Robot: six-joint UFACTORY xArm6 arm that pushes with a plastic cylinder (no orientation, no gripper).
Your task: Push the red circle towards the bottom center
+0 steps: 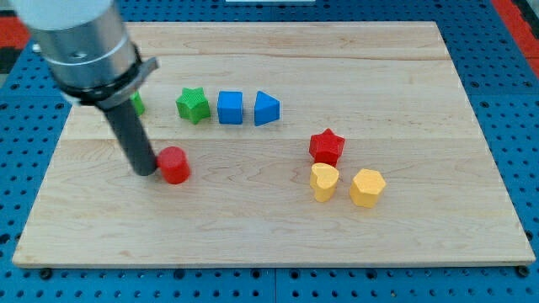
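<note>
The red circle [175,164] is a small red cylinder lying left of the board's middle. My tip [146,171] is at the end of the dark rod, touching or almost touching the red circle's left side. The rod rises toward the view's top left into the grey arm housing.
The wooden board [269,236] carries a green star [193,104], a blue cube [230,107] and a blue wedge-like block [266,108] in a row above. A green block [137,103] is partly hidden behind the rod. A red star [326,146], a yellow heart [323,181] and a yellow hexagon [367,187] sit right of centre.
</note>
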